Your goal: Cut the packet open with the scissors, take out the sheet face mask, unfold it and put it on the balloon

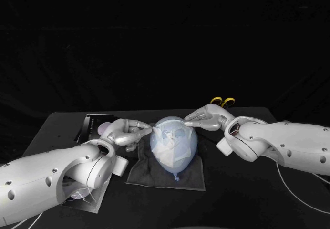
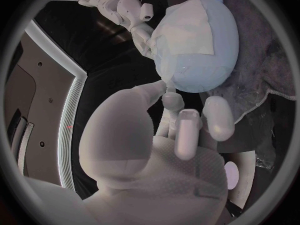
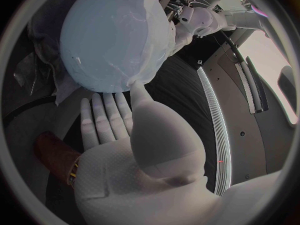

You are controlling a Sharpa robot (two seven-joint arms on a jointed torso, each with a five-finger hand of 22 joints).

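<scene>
Left robot hand (image 1: 126, 132), right robot hand (image 1: 206, 118) — pinching mask (image 1: 167, 144) on balloon (image 1: 188, 148).

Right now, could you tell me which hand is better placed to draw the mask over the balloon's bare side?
Probably the right hand: it holds the mask beside the bare side of the balloon; the left hand holds the covered side.
</scene>
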